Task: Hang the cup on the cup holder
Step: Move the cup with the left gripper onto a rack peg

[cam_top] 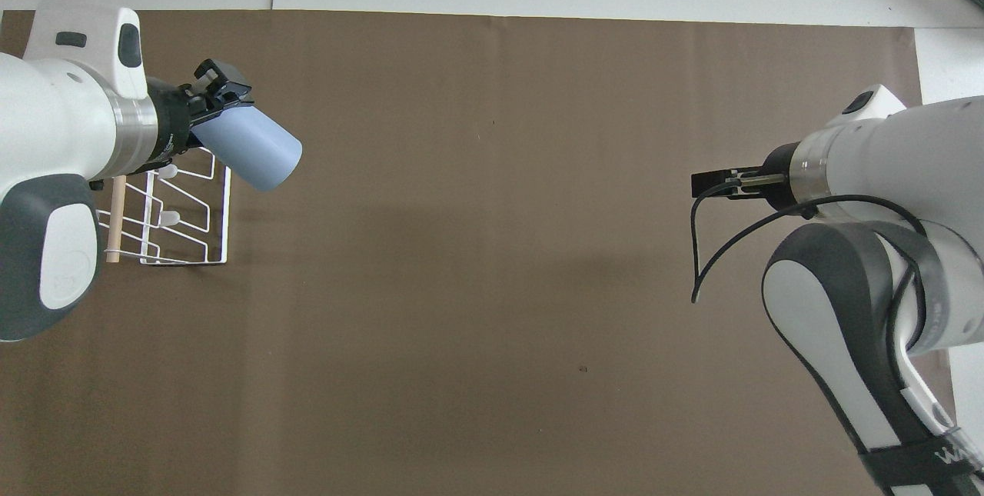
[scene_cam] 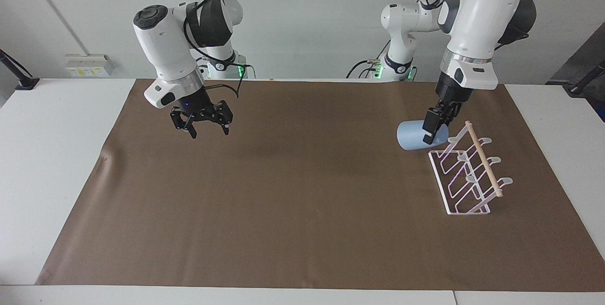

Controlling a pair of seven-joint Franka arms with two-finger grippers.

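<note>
A robotics lab — two white robot arms (scene_cam: 175,49) mounted at a long white surface (scene_cam: 56,153) covered with a brown paper mat (scene_cam: 293,191), set against a plain pale wall (scene_cam: 307,12), with a wall socket strip (scene_cam: 89,65) and trailing black cables (cam_top: 715,242).

1 cup, 1 cup holder, 2 grippers, 1 mat, 1 table.
1 light blue cup (scene_cam: 412,135); 1 white wire cup holder (scene_cam: 469,176) with 1 wooden dowel (scene_cam: 483,159); 1 left gripper (scene_cam: 436,127), 1 right gripper (scene_cam: 202,124); 1 brown mat (scene_cam: 302,191) on 1 white table (scene_cam: 56,153).
</note>
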